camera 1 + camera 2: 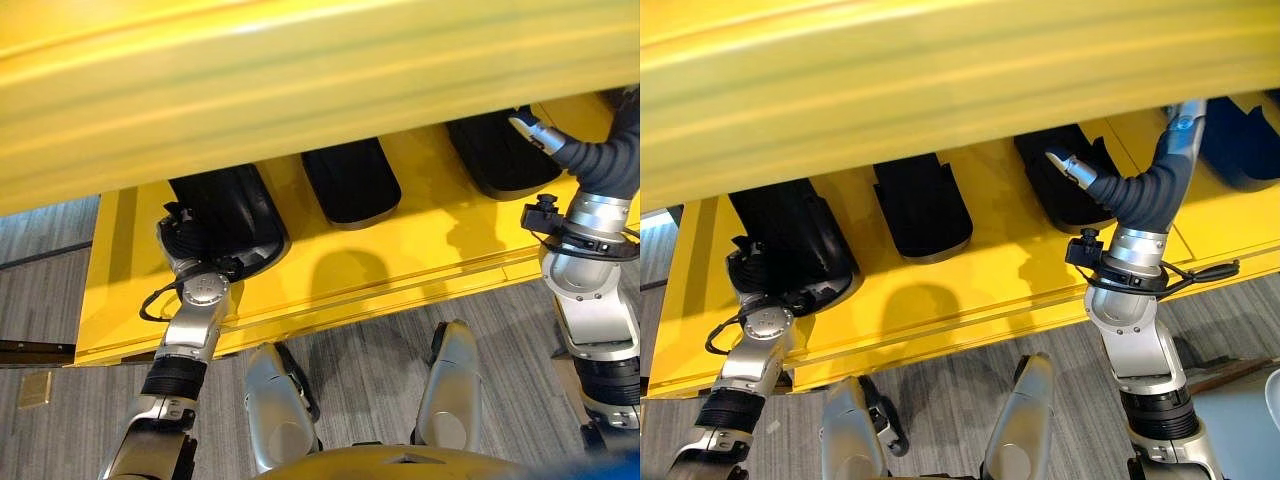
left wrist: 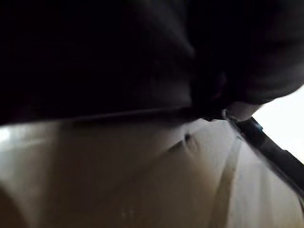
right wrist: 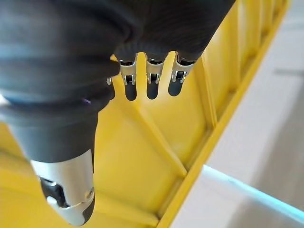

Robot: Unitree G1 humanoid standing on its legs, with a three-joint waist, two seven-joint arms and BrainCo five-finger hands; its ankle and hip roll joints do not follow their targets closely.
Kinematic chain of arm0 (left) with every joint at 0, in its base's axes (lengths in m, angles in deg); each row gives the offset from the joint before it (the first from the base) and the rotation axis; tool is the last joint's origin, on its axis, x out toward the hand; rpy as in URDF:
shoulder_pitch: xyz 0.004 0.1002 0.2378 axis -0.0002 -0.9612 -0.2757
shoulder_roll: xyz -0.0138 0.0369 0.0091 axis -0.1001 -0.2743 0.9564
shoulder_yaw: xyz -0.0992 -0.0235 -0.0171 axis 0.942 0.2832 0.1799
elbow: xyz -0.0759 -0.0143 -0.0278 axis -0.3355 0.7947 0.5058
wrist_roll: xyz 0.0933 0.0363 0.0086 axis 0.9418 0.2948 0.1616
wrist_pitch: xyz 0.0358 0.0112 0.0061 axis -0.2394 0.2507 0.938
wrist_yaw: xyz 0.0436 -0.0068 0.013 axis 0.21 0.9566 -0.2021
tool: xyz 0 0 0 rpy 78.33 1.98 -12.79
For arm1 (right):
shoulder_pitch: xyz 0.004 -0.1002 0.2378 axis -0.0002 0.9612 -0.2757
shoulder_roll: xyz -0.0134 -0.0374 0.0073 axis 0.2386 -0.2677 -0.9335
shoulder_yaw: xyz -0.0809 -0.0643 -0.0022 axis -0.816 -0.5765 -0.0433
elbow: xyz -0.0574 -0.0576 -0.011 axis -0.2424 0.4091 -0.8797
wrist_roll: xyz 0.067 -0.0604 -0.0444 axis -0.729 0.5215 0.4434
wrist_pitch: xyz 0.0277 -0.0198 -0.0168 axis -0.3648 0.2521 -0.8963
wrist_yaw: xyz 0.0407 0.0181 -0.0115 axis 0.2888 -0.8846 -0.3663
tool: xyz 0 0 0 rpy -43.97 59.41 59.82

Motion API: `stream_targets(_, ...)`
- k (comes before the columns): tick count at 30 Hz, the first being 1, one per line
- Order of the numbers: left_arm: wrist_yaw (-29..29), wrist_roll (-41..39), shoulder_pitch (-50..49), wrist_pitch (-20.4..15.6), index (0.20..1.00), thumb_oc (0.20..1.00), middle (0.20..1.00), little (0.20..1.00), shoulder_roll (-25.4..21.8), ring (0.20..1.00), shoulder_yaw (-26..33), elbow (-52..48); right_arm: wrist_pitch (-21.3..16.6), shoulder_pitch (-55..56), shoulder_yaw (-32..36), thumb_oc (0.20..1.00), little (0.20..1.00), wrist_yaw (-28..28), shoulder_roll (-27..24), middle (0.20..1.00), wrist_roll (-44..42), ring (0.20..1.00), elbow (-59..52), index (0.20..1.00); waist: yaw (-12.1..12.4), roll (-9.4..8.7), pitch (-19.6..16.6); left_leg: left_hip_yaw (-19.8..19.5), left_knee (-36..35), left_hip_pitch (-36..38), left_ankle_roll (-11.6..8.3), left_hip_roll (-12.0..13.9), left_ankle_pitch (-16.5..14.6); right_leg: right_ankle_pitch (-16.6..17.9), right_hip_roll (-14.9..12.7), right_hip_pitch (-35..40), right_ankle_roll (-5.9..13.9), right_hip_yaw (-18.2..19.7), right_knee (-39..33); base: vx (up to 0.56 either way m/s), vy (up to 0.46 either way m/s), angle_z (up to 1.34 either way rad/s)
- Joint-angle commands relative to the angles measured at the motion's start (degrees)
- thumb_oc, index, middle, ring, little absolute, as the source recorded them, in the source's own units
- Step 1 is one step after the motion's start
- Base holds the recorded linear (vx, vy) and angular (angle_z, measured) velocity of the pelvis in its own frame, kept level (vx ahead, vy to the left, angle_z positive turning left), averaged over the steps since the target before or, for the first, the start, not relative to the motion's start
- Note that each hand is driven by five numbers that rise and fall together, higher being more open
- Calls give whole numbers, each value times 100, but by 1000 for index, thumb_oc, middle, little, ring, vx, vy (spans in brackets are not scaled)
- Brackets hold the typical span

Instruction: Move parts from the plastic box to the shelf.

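Note:
Three black moulded parts lie side by side on the lower board of a yellow shelf point(image 1: 420, 240): a left part point(image 1: 235, 215), a middle part point(image 1: 350, 180) and a right part point(image 1: 495, 155). My left hand point(image 1: 185, 245) rests against the left part's near end, its dark cover on the part and its fingers hidden; the left wrist view shows that black part point(image 2: 95, 52) from very close. My right hand point(image 1: 1140, 195) hovers over the right part point(image 1: 1055, 190). Its fingers point(image 3: 149, 80) are straight, point up beneath the upper yellow shelf and hold nothing.
The shelf's upper yellow beam point(image 1: 300, 80) overhangs the far half of the parts. Another dark part point(image 1: 1240, 135) lies further right on the board. Grey carpet point(image 1: 380, 350) runs along the shelf's front edge, with a low wooden piece point(image 1: 35, 352) at the left.

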Motion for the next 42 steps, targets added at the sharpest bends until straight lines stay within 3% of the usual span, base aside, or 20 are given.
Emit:
stream_targets(1, -390, 335, 426, 140, 200, 200, 200, 200, -681, 200, 307, 235, -414, -268, 183, 1000, 1000, -15, -274, 1000, 194, 1000, -336, 1000, 36, 65, -72, -258, -358, 63, 96, -263, 85, -418, 234, 238, -162, 19, 306, -3, 45, -9)
stream_targets(6, -282, 459, 604, 287, 200, 200, 200, 200, -1302, 200, 488, 873, -346, -433, 173, 1000, 1000, -18, -580, 1000, -46, 1000, -236, 1000, -17, 107, -67, -172, -372, 62, 92, -243, 92, -400, 239, 196, -157, 26, 256, -1, 44, -9)
stream_targets(8, 18, 927, 596, 304, 200, 200, 200, 200, -1707, 200, 470, 1207, -340, -478, 157, 1000, 1000, -93, -749, 1000, -161, 1000, -184, 1000, -56, 136, -40, -110, -355, 71, 114, -223, 77, -384, 248, 171, -158, 30, 222, 9, 43, -6)
stream_targets(10, 96, 1103, 556, 330, 200, 200, 200, 200, -1808, 200, 456, 1220, -346, -478, 172, 1000, 1000, -144, -775, 1000, -183, 1000, -184, 1000, -59, 143, -33, -92, -354, 79, 124, -210, 75, -354, 239, 166, -154, 24, 185, 2, 20, -7)
stream_targets(21, 839, 1583, -170, -202, 200, 200, 200, 200, -2607, 200, 582, 1354, -346, -240, 436, 1000, 1000, -491, -1279, 1000, -288, 1000, -167, 1000, -56, 271, 62, 277, -1014, 397, 182, -303, 286, 122, 81, 276, -5, -158, -499, -20, 99, -6)
stream_targets(25, 1156, 1687, -231, -253, 200, 200, 200, 200, -2713, 200, 512, 1349, -309, -267, 455, 1000, 1000, -598, -1450, 1000, -305, 1000, -137, 1000, -68, 308, 105, 325, -1061, 382, 189, -351, 299, 219, 0, 276, 26, -169, -570, -25, 134, -2)
stream_targets(41, 1223, 1459, -225, -422, 200, 200, 200, 200, -2509, 200, 429, 1812, -266, -352, 482, 1000, 1000, -790, -1656, 1000, -444, 1000, -93, 1000, -122, 316, 174, 264, -785, 218, 188, -418, 208, 262, -3, 264, 3, -65, -527, 2, 63, 0)
stream_targets(42, 1162, 1307, -232, -411, 1000, 1000, 1000, 1000, -2477, 1000, 453, 1769, -251, -343, 505, 1000, 1000, -782, -1654, 1000, -485, 1000, -97, 1000, -126, 304, 178, 253, -771, 219, 192, -411, 202, 240, 17, 268, -2, -62, -508, 6, -20, -4)
